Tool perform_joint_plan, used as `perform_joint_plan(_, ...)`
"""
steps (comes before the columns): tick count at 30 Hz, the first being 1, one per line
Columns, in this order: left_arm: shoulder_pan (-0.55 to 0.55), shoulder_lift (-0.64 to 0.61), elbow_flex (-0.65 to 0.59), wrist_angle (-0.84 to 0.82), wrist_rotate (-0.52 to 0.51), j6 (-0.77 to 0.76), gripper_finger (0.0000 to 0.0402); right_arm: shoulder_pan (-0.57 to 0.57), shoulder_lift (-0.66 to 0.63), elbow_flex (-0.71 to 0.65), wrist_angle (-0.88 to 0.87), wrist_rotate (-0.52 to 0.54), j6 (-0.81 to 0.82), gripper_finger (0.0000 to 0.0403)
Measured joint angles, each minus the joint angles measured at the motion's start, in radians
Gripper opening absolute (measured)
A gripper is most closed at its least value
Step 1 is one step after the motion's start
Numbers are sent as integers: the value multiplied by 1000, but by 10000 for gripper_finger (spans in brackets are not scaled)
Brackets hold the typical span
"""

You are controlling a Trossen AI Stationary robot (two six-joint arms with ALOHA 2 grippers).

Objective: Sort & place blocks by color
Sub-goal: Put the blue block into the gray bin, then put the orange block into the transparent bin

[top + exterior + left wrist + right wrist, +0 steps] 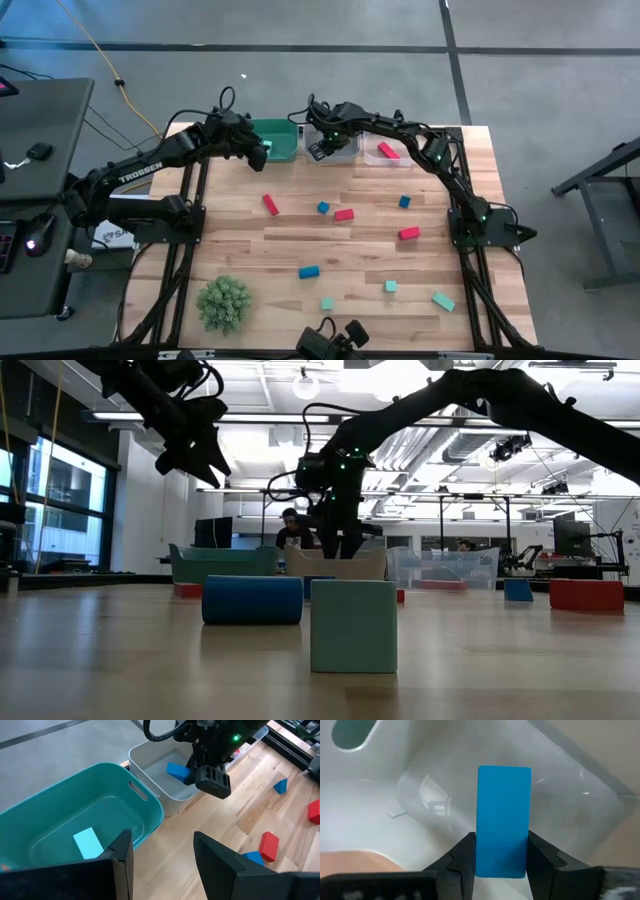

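While the right gripper (500,857) hangs inside the white bin (340,148) at the far edge of the table (300,230), its two fingers are clamped on a blue bar (503,820), which stands upright between them above the bin's pale floor. From the left wrist view the same blue bar (178,772) shows low within the white bin (150,767), gripped under the right arm's wrist.

Just beside the white bin sits the teal bin (275,140), their walls nearly touching, and a light teal block (88,843) lies flat on its floor. Above the near rim of that bin hovers the left gripper (162,852), its fingers apart with nothing between them.

On the other side of the white bin stands a clear bin (385,150) with a red block (388,151) inside.

Loose blocks lie scattered across the wooden table: a red bar (270,204), a small blue cube (323,208), a red block (344,214), a blue cube (404,202), a red block (408,233), a blue bar (308,271), and three light teal pieces (390,286) toward the near edge. A green spiky plant ball (223,302) rests at the near left corner.
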Motion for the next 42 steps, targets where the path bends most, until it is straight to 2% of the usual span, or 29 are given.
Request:
perform_joint_plan(12,0,0,0,0,0,0,131,-5,2,0,-15,-74,-1,116)
perform_joint_plan(26,0,0,0,0,0,0,131,-3,3,0,-30,-56,-13,182)
perform_joint_plan(34,0,0,0,0,0,0,131,-3,3,0,-43,-146,35,185)
perform_joint_plan(42,0,0,0,0,0,0,131,4,-46,0,-54,-84,45,185)
